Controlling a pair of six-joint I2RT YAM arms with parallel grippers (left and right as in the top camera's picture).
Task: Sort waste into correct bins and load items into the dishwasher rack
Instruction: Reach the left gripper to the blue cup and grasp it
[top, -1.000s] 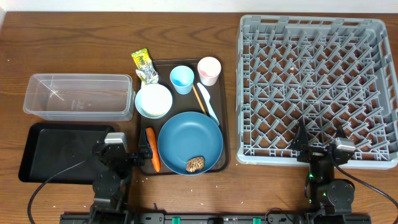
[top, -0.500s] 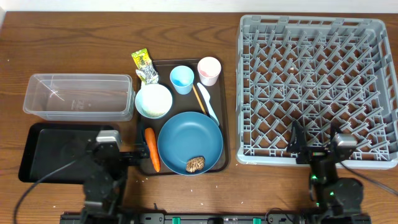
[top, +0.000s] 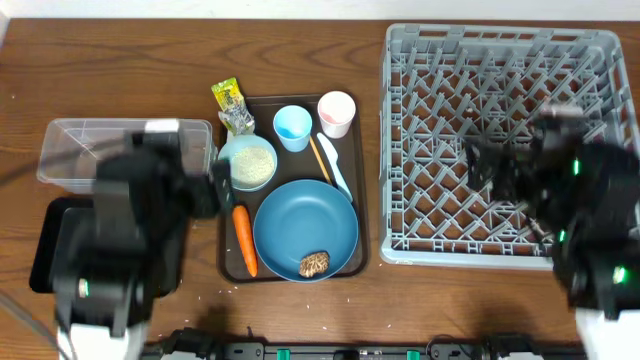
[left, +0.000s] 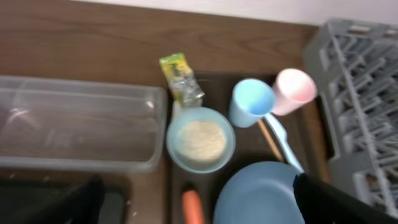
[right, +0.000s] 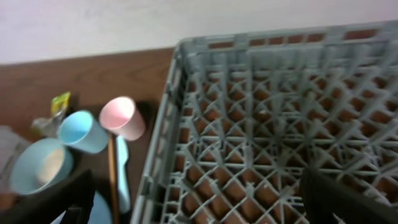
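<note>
On the brown serving tray (top: 352, 255) lie a blue plate (top: 300, 222) with a brown food piece (top: 314, 263), an orange carrot (top: 244, 240), a light-blue bowl (top: 248, 162) of rice, a light-blue cup (top: 292, 127), a pink cup (top: 336, 112) and a pale-blue spoon (top: 336, 165). The wrapper (top: 232, 105) lies at the tray's back left corner. My left gripper (top: 210, 188) (left: 196, 186) is open and empty, raised left of the bowl. My right gripper (top: 497, 168) (right: 193, 186) is open and empty above the grey rack (top: 500, 60).
The clear tub (top: 60, 140) and the black tray (top: 45, 250) sit at the left, partly hidden by my blurred left arm. A brown chopstick-like stick (top: 318, 158) lies beside the spoon. Small white crumbs dot the table's front edge.
Both arms have risen from the table's front edge and swung toward the back. The left now hangs over the tub and black tray, the right over the rack. No object moved.
</note>
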